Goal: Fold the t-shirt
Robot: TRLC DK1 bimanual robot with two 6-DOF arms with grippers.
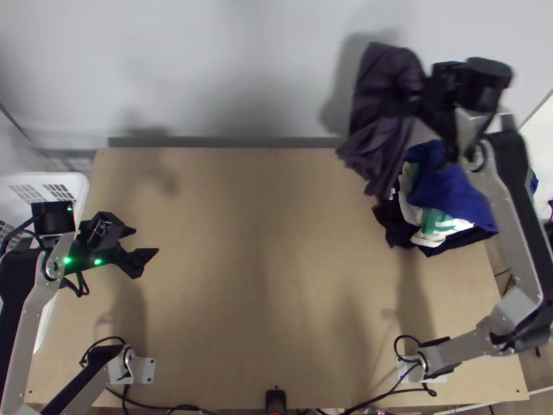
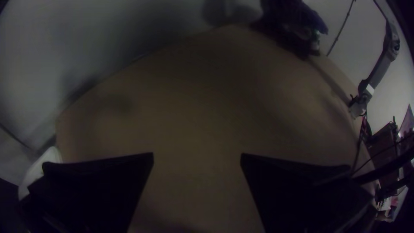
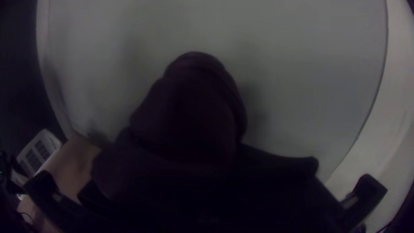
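A dark purple-grey t-shirt (image 1: 377,131) hangs bunched in the top view, held partway up with its lower end near the table's far right part. My right gripper (image 1: 413,102) is shut on it from the right. In the right wrist view the t-shirt (image 3: 185,116) bulges up and largely covers my right gripper (image 3: 207,185). Over the table's left side, my left gripper (image 1: 144,241) stands open with nothing between its fingers. The left wrist view shows the left gripper (image 2: 197,154) with its two fingers wide apart above bare wood.
A heap of clothes, with blue cloth (image 1: 449,187) over white, green and dark pieces, lies at the table's far right, below the right arm. A white basket (image 1: 79,185) stands at the left edge. Bare table (image 1: 256,263) spreads across the middle, and a pale wall rises behind.
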